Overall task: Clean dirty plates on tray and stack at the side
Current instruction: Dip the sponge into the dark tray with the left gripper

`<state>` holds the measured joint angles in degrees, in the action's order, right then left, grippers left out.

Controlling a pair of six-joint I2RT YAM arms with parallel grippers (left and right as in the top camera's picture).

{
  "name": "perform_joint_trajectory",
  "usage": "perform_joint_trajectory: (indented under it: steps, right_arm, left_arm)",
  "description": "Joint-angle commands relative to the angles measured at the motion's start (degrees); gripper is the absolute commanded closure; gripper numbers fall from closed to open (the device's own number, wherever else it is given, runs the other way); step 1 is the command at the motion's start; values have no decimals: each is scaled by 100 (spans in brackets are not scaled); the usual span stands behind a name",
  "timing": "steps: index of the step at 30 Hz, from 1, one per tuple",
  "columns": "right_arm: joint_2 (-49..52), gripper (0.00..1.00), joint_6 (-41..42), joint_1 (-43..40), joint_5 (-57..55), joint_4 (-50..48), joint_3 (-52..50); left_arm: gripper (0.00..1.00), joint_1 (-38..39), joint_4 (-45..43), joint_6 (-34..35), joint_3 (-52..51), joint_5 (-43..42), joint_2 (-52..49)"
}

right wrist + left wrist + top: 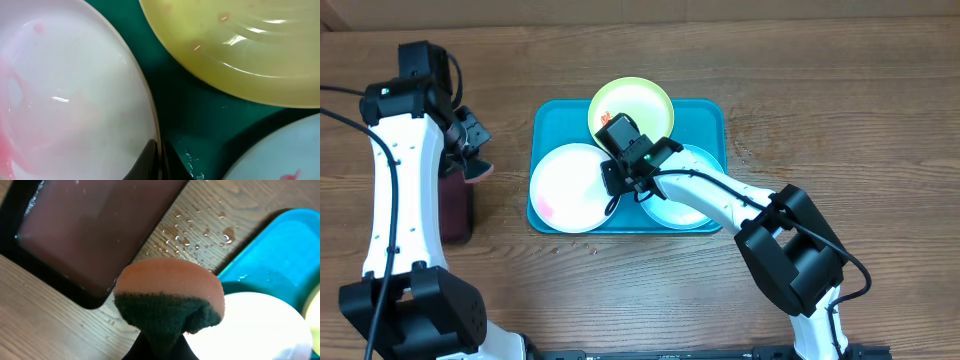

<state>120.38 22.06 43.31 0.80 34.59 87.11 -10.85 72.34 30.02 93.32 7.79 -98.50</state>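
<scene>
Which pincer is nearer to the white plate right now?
Right. The right pincer sits at the white plate's right rim, over the tray. The left pincer, holding a sponge, is off the tray to the plate's left, by the maroon tray.

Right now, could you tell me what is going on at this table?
The left gripper holds a sponge between the maroon tray and the turquoise tray. The right gripper is down at the white plate, apparently pinching its rim. The yellow-green plate and mint-blue plate lie beside it in the turquoise tray; nothing is stacked yet.
</scene>
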Motion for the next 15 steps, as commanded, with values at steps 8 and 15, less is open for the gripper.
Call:
perform_joint_trajectory:
  steps: [8, 15]
  right_arm:
    - [-219, 96, -129, 68, -76, 0, 151]
    - [-219, 96, -131, 68, -122, -131, 142]
  left_arm:
    - [96, -120, -1198, -953, -1335, -2256, -87]
    - [96, 592, -1991, -1635, -2103, -3029, -94]
